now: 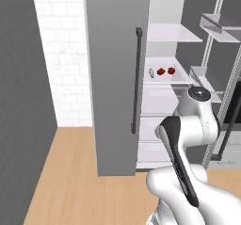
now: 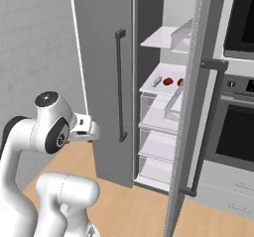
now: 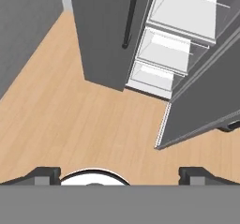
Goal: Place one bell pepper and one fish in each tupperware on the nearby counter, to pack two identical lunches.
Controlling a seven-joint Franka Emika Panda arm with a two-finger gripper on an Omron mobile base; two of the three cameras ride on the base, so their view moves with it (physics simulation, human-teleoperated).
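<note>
bell peppers: two, side by side on a fridge shelf, right of a pale fish | fridge door: open | gripper: fingers wide apart, empty, above wooden floor

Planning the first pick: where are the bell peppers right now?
Both bell peppers sit side by side on a middle shelf inside the open fridge, just right of a pale fish.

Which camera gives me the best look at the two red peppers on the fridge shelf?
The left base view: both bell peppers sit unobstructed beside a fish. In the right base view the door edge cuts one off. The hand view looks at lower drawers.
</note>
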